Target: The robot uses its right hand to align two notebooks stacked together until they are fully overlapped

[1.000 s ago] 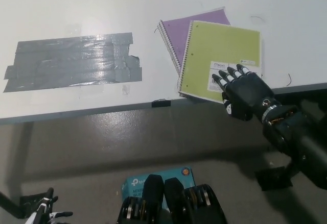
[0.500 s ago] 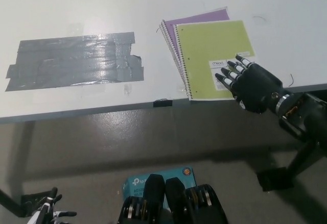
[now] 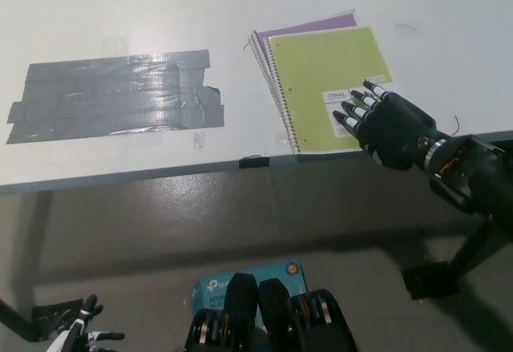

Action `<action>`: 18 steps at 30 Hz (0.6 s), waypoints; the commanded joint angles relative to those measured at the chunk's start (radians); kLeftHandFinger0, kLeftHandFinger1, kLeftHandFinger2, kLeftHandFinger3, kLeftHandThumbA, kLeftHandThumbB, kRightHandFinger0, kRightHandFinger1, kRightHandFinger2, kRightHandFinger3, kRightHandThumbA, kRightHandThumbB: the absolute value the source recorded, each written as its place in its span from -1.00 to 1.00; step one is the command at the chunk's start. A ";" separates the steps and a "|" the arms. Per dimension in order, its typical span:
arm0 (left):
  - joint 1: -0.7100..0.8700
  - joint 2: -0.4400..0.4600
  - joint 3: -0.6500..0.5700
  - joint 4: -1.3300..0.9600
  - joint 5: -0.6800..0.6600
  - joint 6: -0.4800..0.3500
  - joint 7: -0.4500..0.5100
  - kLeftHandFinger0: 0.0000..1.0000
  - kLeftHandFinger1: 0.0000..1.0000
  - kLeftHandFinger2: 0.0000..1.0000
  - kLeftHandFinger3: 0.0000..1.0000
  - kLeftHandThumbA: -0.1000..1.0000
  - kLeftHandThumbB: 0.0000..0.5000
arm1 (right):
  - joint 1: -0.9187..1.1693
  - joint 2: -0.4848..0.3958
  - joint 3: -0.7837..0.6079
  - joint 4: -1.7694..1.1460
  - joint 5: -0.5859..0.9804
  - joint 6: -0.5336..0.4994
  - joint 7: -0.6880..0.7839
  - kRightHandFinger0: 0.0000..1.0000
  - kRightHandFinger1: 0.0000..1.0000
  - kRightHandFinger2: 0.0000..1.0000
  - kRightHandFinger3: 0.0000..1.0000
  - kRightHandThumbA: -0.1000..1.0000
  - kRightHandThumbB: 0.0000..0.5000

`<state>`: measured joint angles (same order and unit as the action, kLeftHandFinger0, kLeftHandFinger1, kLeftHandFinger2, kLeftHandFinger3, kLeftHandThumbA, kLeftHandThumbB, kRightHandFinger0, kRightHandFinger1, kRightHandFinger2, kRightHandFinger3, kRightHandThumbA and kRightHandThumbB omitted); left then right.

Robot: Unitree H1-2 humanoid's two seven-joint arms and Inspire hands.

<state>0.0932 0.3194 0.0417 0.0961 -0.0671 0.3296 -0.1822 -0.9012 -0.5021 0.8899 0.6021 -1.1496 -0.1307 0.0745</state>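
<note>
A black right hand (image 3: 391,127) lies flat on the lower right corner of a lime-green spiral notebook (image 3: 325,75) on a white table (image 3: 200,15), its fingers (image 3: 357,107) spread apart and extended, pressing down on the cover near a white printed label rather than gripping anything. The green notebook sits near the table's front edge at the right side of the head view, its wire binding running along its left side and its cover turned slightly so the long edges slant up toward the left. Beneath it lies a purple notebook (image 3: 309,26), nearly covered: only a thin strip of purple shows along the top edge and a sliver with a second wire spiral along the left, so the two covers are close to overlapping but not fully matched. To the left, well apart from the notebooks, a wide patch of grey duct tape (image 3: 116,95) is stuck to the tabletop. Below the table edge, a teal box (image 3: 210,288) rests on the grey floor. The white left hand (image 3: 80,337) rests at the bottom left corner of the picture, only partly in view, and how far it is open cannot be told
</note>
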 commanded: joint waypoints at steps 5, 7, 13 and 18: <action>0.007 0.023 0.001 -0.030 0.011 -0.021 -0.013 0.02 0.09 0.29 1.00 1.00 1.00 | -0.053 0.014 -0.037 0.023 0.003 -0.034 0.073 1.00 1.00 1.00 1.00 1.00 0.70; 0.011 0.022 -0.003 -0.037 0.016 -0.022 -0.012 0.00 0.05 0.29 1.00 1.00 1.00 | -0.055 0.013 -0.046 0.025 0.003 -0.031 0.081 1.00 1.00 1.00 1.00 1.00 0.68; 0.013 0.023 -0.002 -0.034 0.018 -0.032 -0.013 -0.06 0.04 0.29 1.00 1.00 1.00 | -0.072 0.005 -0.057 0.028 -0.005 -0.030 0.108 1.00 1.00 1.00 1.00 1.00 0.79; 0.009 0.028 -0.006 -0.042 0.023 -0.023 -0.017 -0.15 0.03 0.29 1.00 1.00 1.00 | -0.094 -0.010 -0.047 0.059 -0.030 -0.049 0.072 1.00 1.00 1.00 1.00 1.00 0.75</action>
<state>0.0958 0.3195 0.0383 0.0893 -0.0560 0.3251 -0.1837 -0.9366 -0.4882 0.8469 0.6343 -1.1509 -0.1472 0.1422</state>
